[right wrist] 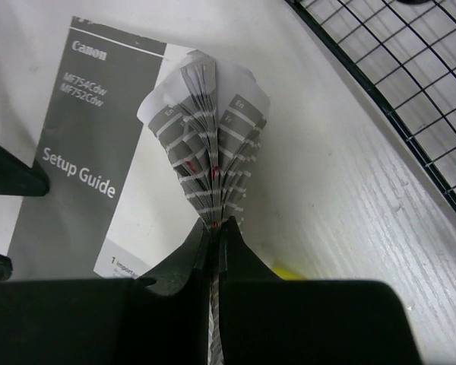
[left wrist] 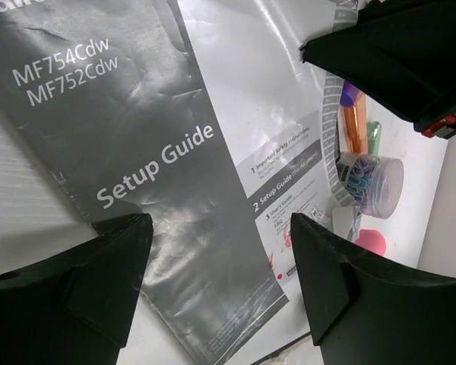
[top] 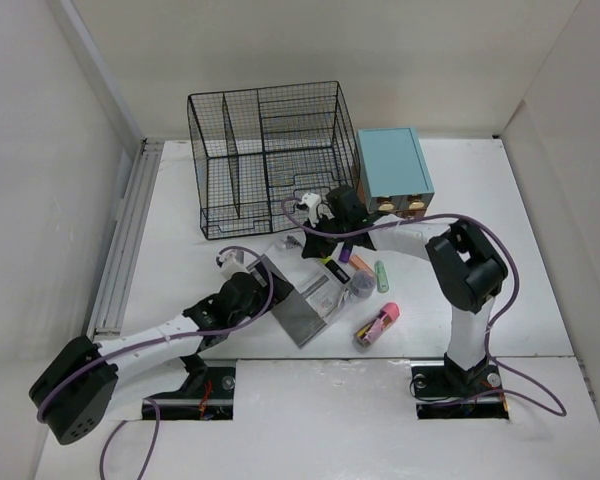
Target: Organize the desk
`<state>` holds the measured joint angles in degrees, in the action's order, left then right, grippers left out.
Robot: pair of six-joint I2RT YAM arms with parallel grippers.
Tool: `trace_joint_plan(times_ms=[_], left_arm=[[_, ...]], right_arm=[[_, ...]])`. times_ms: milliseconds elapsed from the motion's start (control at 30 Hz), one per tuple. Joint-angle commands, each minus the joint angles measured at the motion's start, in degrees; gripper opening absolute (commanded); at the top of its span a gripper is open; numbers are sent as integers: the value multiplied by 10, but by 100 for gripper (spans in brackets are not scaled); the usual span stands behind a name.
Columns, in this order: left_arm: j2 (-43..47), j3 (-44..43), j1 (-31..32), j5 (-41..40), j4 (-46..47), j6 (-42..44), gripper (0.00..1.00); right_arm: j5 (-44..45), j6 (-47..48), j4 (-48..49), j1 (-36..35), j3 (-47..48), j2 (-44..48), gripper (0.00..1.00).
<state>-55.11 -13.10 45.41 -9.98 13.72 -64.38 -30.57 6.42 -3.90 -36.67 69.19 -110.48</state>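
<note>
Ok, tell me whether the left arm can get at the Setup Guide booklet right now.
Probably yes: the left pincer hangs open right over the booklet, with nothing between them. The right pincer is shut on its fanned pages, which may hinder lifting.

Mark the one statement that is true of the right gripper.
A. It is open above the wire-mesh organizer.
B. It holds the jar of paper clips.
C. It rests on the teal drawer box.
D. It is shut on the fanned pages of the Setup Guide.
D: in the right wrist view, the right gripper has its jaws pinched together on the fanned page edges of the Setup Guide.
</note>
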Motion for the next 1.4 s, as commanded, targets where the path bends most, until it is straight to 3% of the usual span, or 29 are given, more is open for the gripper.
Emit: trace_joint_plan(times_ms=[0, 200, 467, 700, 833, 967, 1033, 1067, 1100, 1233, 1300, 1367], left_arm=[[-8, 5, 6, 11, -14, 3, 72], [84, 0, 6, -21, -91, 3, 74], [210, 8, 6, -63, -185, -26, 90], [211, 56, 6, -51, -93, -23, 90], [197, 85, 6, -38, 20, 15, 90], [175, 127, 6, -4, 182, 56, 81], [169, 141, 6, 21, 232, 73, 69], [163, 147, 6, 38, 272, 73, 59], [163, 154, 6, 46, 288, 81, 59], [157, 159, 6, 89, 345, 101, 28], [157, 159, 6, 106, 356, 106, 2], [170, 159, 6, 125, 351, 106, 0]], right_arm=[[-70, -1, -4, -12, -1, 37, 0], [-138, 18, -29, -7, 11, 101, 0], [-235, 23, -30, 36, -8, 180, 0], [-335, 17, -30, 55, -21, 200, 0], [-395, 4, -30, 60, -27, 193, 0], [-452, 4, -30, 65, -27, 182, 0], [-476, 4, -30, 70, -27, 176, 0], [-489, 4, -30, 70, -27, 176, 0], [-489, 4, -30, 70, -27, 176, 0], [-502, 4, -30, 70, -27, 170, 0], [-502, 4, -30, 70, -27, 170, 0], [-502, 4, -30, 70, -27, 170, 0]])
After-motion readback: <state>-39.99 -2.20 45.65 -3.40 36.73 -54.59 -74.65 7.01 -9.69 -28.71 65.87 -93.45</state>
